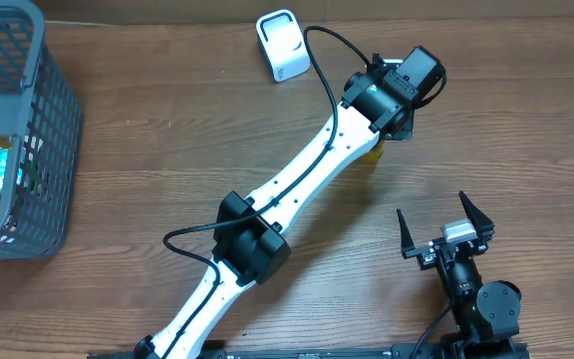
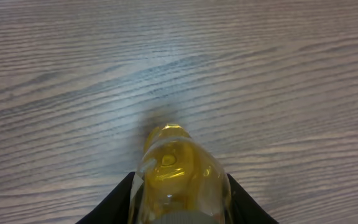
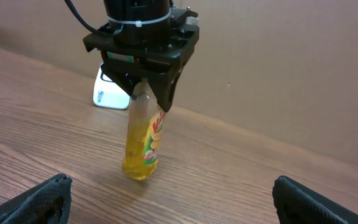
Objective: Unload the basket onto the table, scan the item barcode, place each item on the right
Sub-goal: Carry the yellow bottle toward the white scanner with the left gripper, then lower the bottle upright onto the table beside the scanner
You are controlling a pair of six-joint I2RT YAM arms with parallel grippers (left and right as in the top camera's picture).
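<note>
Our left pincer is clamped on the top of the yellow bottle, holding it upright on or just above the worktop, probably so the label can face the scanner at eleven o'clock. Our right pincer stands apart, empty.

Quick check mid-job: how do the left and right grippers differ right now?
The left gripper is shut on the yellow bottle; the right gripper is open and empty. The left gripper points straight down, holding the bottle upright, while the right gripper faces level across the table. The left gripper is far out near the white scanner; the right gripper sits close to its base. Both are black.
</note>
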